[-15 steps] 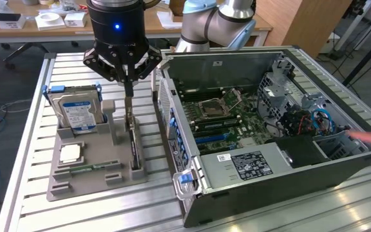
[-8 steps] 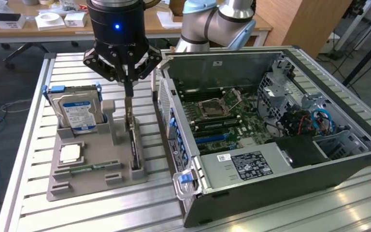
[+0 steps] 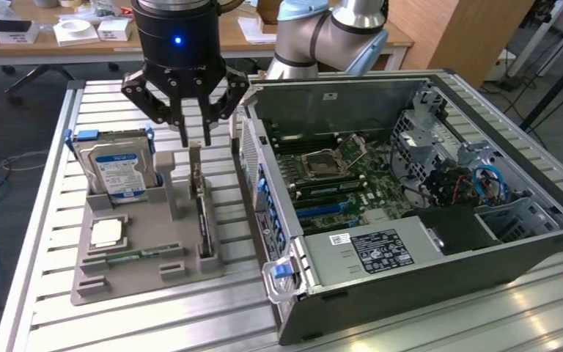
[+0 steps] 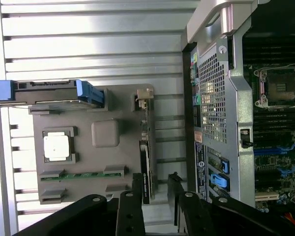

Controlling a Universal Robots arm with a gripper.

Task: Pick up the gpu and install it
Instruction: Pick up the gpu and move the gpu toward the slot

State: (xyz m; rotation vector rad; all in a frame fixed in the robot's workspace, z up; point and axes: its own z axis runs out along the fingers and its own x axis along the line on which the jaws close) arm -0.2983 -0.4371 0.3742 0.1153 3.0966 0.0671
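Clearly the job is only at its start: the gpu (image 3: 201, 216) has not been lifted and stands on its long edge in a slot of the grey tray (image 3: 144, 282), at about nine o'clock from the open computer case (image 3: 438, 282) in the exterior view. The gripper (image 3: 196, 138) hangs above the card's middle. Its jaws are parted only slightly and hold nothing. From the wrist view we judge that the gripper (image 4: 156, 189) is lined up over the gpu (image 4: 145, 169), with the card's thin edge nearer one finger than the other, but we see no contact. So nothing is done yet: grasping, carrying and seating the card in the case all remain. As for what the tray holds, a silver hard drive (image 3: 115, 172) with a blue label stands upright at about ten o'clock. A square processor chip (image 3: 108, 233) lies flat in a pocket toward eight o'clock, and a narrow green RAM stick (image 3: 135, 254) lies just beyond it toward seven o'clock. The tray rests on the slatted metal worktop (image 3: 42, 242). The case lies on its side with the panel off, and inside it we see the motherboard (image 3: 360, 183), its processor socket empty, blue slots (image 3: 321, 211) toward its near edge and cabling at three o'clock.
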